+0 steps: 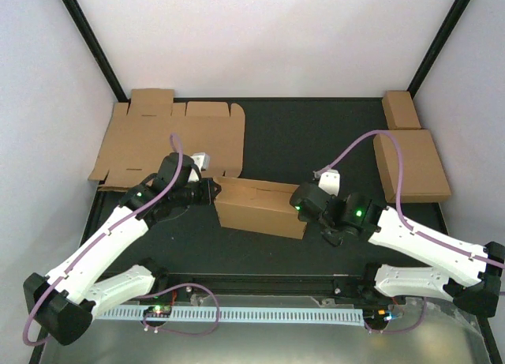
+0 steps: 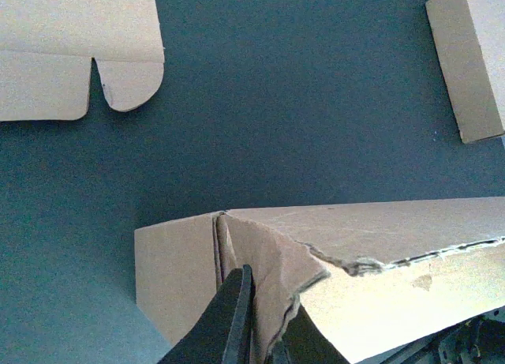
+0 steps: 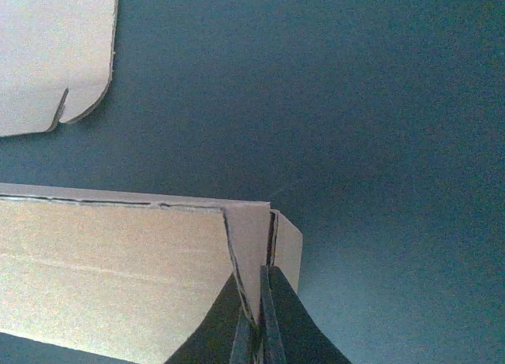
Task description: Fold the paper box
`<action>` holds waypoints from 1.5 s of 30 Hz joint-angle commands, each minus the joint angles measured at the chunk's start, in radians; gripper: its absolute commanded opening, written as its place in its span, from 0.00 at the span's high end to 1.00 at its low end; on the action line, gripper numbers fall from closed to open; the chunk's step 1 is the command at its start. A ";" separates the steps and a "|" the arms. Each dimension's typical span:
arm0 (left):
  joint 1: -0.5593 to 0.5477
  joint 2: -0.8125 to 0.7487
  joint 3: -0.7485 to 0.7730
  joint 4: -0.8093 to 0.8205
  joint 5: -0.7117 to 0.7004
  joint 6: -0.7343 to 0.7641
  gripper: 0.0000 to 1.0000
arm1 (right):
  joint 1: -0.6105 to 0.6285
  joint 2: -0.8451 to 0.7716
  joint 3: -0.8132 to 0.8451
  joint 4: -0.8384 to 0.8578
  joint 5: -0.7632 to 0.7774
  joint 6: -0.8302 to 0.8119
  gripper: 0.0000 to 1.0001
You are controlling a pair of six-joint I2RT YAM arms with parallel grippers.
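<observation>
The paper box point(image 1: 260, 208) stands partly folded in the middle of the black table, a long brown cardboard shape with its walls raised. My left gripper point(image 1: 211, 192) is shut on the box's left end, pinching an upright end flap point(image 2: 272, 261) between its fingers point(image 2: 237, 301). At the other end my right gripper point(image 1: 306, 209) is shut on the doubled end wall point(image 3: 252, 245), which is clamped between its fingers point(image 3: 296, 324). The box point(image 3: 110, 269) stretches away to the left in the right wrist view. Its torn-looking top edge point(image 2: 379, 261) shows in the left wrist view.
Flat die-cut cardboard sheets point(image 1: 170, 139) lie at the back left, with rounded tabs point(image 2: 126, 84). A folded brown box point(image 1: 410, 165) and a smaller one point(image 1: 401, 110) sit at the back right. A white perforated strip point(image 1: 237, 313) runs along the near edge.
</observation>
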 commanded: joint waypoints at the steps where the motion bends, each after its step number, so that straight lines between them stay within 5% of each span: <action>1: -0.002 -0.010 0.004 -0.045 -0.020 0.002 0.95 | 0.002 -0.006 0.006 -0.081 0.046 -0.003 0.98; 45: -0.003 -0.002 -0.002 -0.036 -0.007 0.002 0.94 | 0.007 0.018 -0.067 -0.054 -0.017 0.070 0.98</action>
